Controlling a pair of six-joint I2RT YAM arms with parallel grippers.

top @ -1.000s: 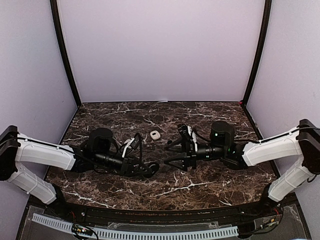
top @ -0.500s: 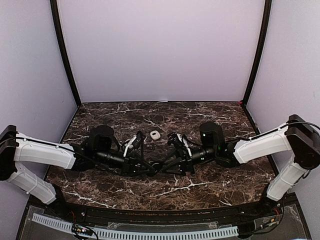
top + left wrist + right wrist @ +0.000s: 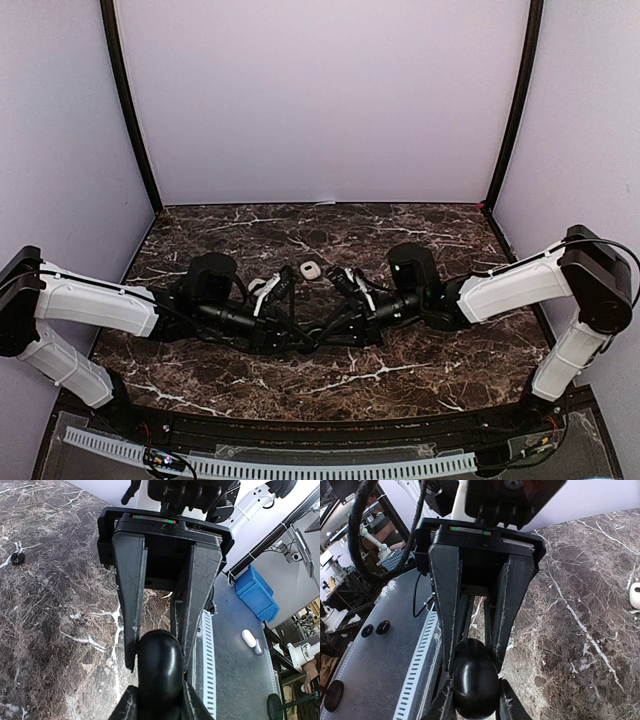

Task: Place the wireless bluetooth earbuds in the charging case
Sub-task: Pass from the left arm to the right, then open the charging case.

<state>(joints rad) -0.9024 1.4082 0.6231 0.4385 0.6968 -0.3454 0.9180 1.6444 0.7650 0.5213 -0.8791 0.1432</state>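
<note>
A glossy black charging case [image 3: 160, 680] hangs well above the marble between both grippers, which meet at the table's middle. My left gripper [image 3: 159, 661] is shut on one end of it. The right gripper [image 3: 472, 661] faces it from the other side, and its fingers press on the same black case [image 3: 475, 690] at the opposite end. In the top view the left gripper [image 3: 303, 336] and right gripper [image 3: 336, 331] touch tip to tip, and the case is hidden among the black fingers. One small black earbud [image 3: 17, 557] lies on the marble far from the grippers.
A small white case [image 3: 310, 270] rests on the marble table [image 3: 420, 240] just behind the grippers, also seen as a white case [image 3: 635, 595] at the right wrist view's edge. A perforated rail [image 3: 270, 467] runs along the near edge.
The right arm has reached leftward until its gripper meets the left one, and its jaws have narrowed onto the black case. The left gripper has kept its grip and shifted slightly right.
</note>
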